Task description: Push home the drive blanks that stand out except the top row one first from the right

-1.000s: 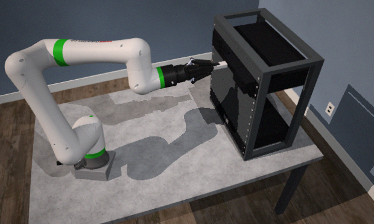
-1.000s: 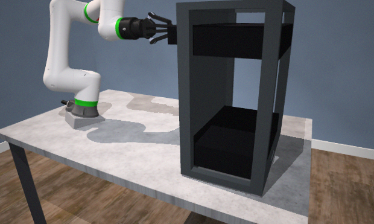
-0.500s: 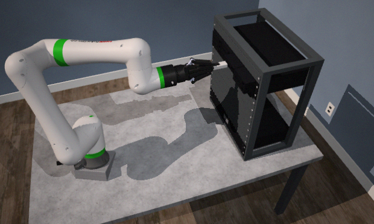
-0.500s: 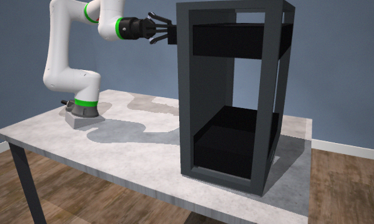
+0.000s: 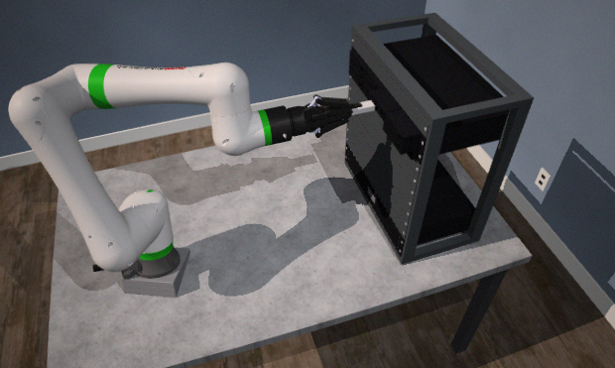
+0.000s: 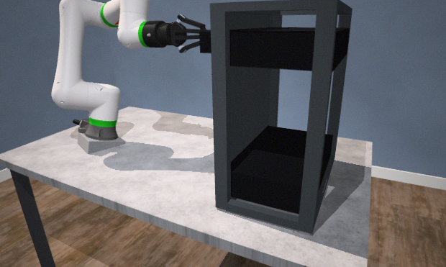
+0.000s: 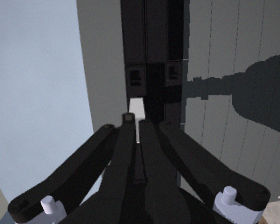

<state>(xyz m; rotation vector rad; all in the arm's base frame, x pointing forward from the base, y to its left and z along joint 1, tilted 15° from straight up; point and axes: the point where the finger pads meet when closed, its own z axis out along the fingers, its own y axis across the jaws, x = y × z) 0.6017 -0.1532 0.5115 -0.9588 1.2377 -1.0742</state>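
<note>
The dark rack (image 5: pixel 436 132) stands at the right of the table, its front facing my arm. The storage chassis (image 7: pixel 151 43) sits high in the rack front, and its dark blanks show in the wrist view. A blank that stands out (image 6: pixel 205 42) juts from the front at the chassis level. My gripper (image 5: pixel 354 104) is shut and empty, and points level at the chassis front. In the exterior view its tips (image 6: pixel 201 34) are at the jutting blank. In the wrist view the fingertips (image 7: pixel 134 121) stand just before a dark blank face (image 7: pixel 136 106). I cannot tell if they touch it.
A second dark unit (image 6: pixel 270 175) fills the bottom of the rack. The arm's base (image 5: pixel 154 273) stands at the table's left front. The wall lies close behind and to the right of the rack. The rack stands near the table's right edge (image 5: pixel 516 251).
</note>
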